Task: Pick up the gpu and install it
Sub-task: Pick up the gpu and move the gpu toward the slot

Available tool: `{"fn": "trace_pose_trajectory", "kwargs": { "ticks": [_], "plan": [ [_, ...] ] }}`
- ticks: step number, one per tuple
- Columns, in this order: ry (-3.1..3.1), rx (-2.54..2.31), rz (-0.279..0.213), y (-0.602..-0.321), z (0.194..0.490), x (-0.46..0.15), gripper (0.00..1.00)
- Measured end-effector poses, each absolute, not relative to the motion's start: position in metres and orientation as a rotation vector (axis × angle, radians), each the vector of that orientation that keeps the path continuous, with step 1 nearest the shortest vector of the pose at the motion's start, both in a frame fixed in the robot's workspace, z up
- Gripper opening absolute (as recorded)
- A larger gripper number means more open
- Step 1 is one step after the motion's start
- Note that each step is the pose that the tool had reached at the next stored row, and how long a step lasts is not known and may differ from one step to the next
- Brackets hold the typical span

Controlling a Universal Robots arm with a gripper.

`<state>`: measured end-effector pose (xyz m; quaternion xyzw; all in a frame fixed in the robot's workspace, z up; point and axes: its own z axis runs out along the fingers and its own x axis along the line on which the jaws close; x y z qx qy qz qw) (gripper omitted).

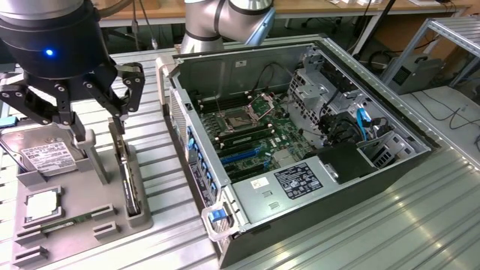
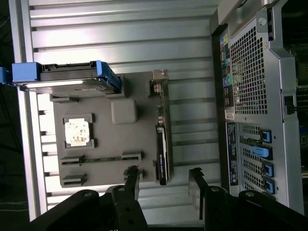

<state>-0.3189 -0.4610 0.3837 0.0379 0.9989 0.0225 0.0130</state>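
Note:
The gpu (image 1: 129, 179) stands on its long edge in a slot along the grey tray (image 1: 112, 194), on the side nearest the computer case. It is thin and black, with a silver bracket end (image 2: 159, 81). My gripper (image 1: 98, 126) hangs well above the tray, open, with nothing between its fingers. In the wrist view the gpu (image 2: 162, 149) runs straight away from the gripper (image 2: 163, 179), and its near end lies in line with the gap between the two black fingertips (image 2: 132, 179).
The open computer case (image 1: 300, 140) lies on its side at the exterior view's right, motherboard and blue slot latches (image 1: 244, 153) exposed. The tray (image 2: 125, 113) also holds a hard drive (image 1: 49, 157), a processor (image 1: 44, 205) and a memory stick (image 1: 64, 223). The table is ribbed metal.

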Motion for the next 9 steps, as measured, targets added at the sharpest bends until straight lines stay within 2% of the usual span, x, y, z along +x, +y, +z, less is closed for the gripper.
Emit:
{"fn": "trace_pose_trajectory", "kwargs": {
  "ticks": [9],
  "plan": [
    [3.113, 0.118, 0.072, -0.461, 0.359, -0.318, 0.54]
  ]
}}
